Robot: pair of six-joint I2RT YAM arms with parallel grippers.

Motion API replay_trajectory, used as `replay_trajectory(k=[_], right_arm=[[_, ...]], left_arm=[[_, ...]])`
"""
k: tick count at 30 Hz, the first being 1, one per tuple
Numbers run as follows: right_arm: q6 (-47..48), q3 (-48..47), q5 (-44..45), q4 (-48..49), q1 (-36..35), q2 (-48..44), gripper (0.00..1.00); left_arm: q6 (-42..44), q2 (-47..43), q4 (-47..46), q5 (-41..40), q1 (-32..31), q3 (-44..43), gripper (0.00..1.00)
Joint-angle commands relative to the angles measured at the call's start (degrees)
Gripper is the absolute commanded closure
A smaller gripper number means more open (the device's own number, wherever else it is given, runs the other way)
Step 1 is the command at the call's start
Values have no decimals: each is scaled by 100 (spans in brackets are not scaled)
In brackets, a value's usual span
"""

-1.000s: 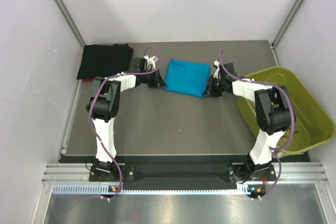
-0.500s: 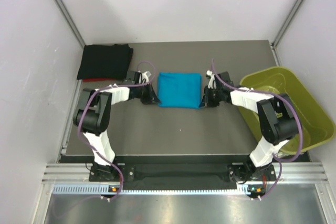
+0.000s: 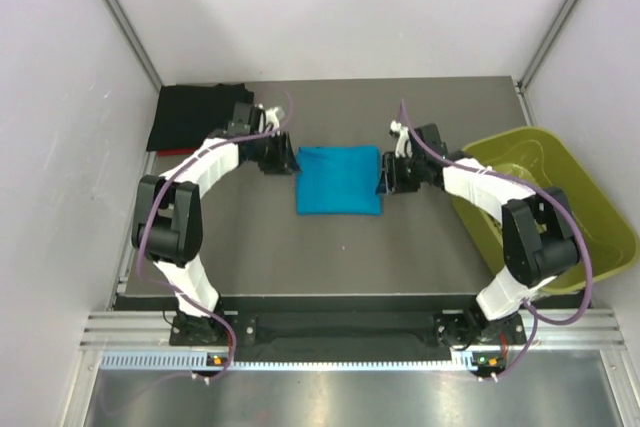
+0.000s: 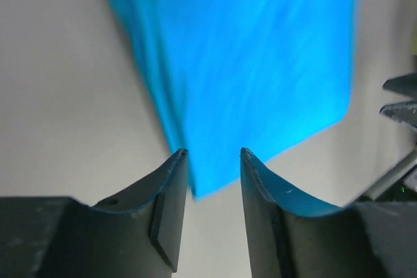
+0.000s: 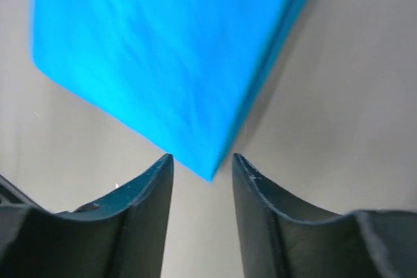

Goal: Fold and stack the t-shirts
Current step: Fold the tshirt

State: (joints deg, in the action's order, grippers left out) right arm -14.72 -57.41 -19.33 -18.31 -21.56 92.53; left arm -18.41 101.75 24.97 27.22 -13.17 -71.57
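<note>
The teal-blue t-shirt [image 3: 338, 181] lies folded into a flat rectangle at the middle of the table. My left gripper [image 3: 289, 160] sits at its far left corner and my right gripper [image 3: 384, 176] at its right edge. In the left wrist view the shirt [image 4: 247, 63] tapers to a corner just ahead of the open left gripper [image 4: 212, 152], with table showing between the jaws. The right gripper [image 5: 201, 157] is open too, the shirt's corner [image 5: 169, 56] lying loose at its tips. A folded black t-shirt [image 3: 200, 115] rests at the back left corner.
A yellow-green plastic bin [image 3: 598, 209] stands on the table's right side, beside my right arm. White walls close in the back and both sides. The table's near edge runs along the metal rail by the arm bases.
Both grippers have opened and let go of the teal-blue t-shirt. It has shifted slightly toward the near side and lies flat; the gripper tips have drawn back a little.
</note>
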Motion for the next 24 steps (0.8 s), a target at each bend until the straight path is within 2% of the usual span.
replay_trajectory(k=[1,5,8,12,24], right_arm=[[575,-981,53,-339,152,299,60],[707,-1912,-211,-533,240,879,71],[769,-2404,-492,-595,249,1293,74],[804,-2854,-677,-674,266,1837,76],[672,-3610,-712,-481,433,2875,84]], left_arm=[[882,614,210,422,139,-1039,59],[1033,1451,517,1459,148,-1921,65],[963,1873,421,1909,148,-2168,68],[910,2199,281,2041,148,-2352,69],[84,2621,-581,1418,209,-2810,70]])
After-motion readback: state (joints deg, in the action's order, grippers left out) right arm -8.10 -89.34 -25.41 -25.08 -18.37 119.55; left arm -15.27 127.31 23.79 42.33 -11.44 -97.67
